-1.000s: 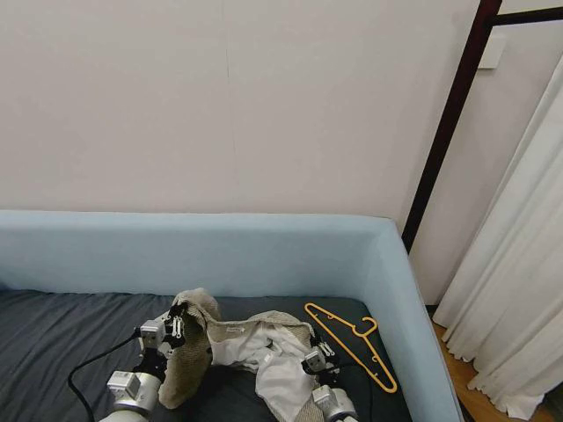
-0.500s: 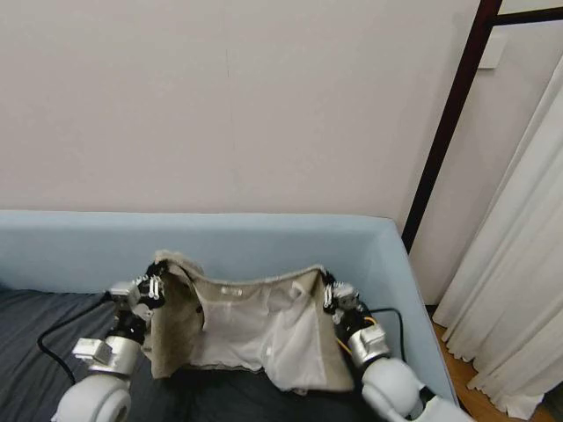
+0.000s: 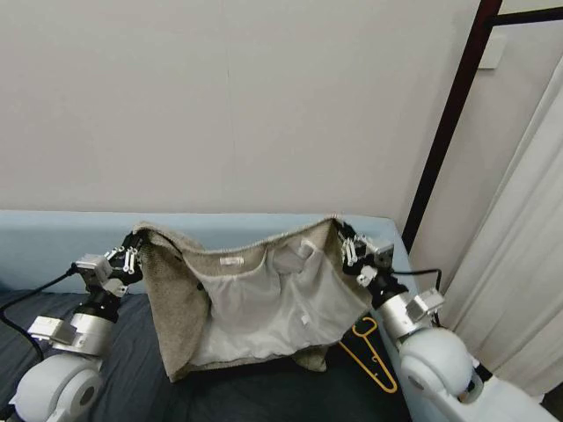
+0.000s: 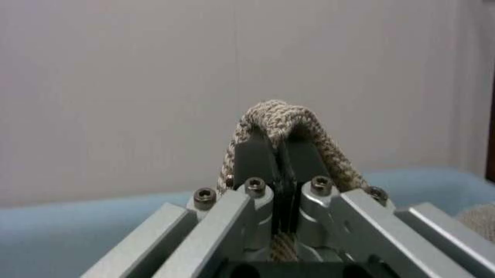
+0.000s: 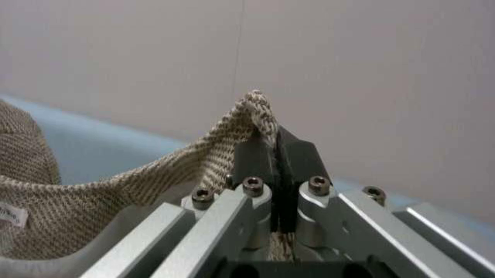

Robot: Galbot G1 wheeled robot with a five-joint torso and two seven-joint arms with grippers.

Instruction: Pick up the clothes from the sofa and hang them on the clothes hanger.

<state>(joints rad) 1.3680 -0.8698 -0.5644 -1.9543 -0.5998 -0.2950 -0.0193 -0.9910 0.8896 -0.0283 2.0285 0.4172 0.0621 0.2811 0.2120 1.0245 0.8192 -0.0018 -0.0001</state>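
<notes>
A beige knit garment with a pale lining hangs spread between my two grippers above the sofa seat. My left gripper is shut on its left shoulder, and the knit fabric drapes over its tips. My right gripper is shut on the other shoulder, where the knit edge folds over its tips. The garment's hem hangs above the dark seat. An orange hanger lies on the seat at the right, partly hidden by the garment and my right arm.
The sofa has a light blue backrest and a dark seat cushion. A dark wooden rack post rises at the right beside white curtains. A black cable runs along my left arm.
Both grippers have risen and spread apart, lifting the garment off the seat and stretching it open. The hanger, hidden half a second ago, shows again.
</notes>
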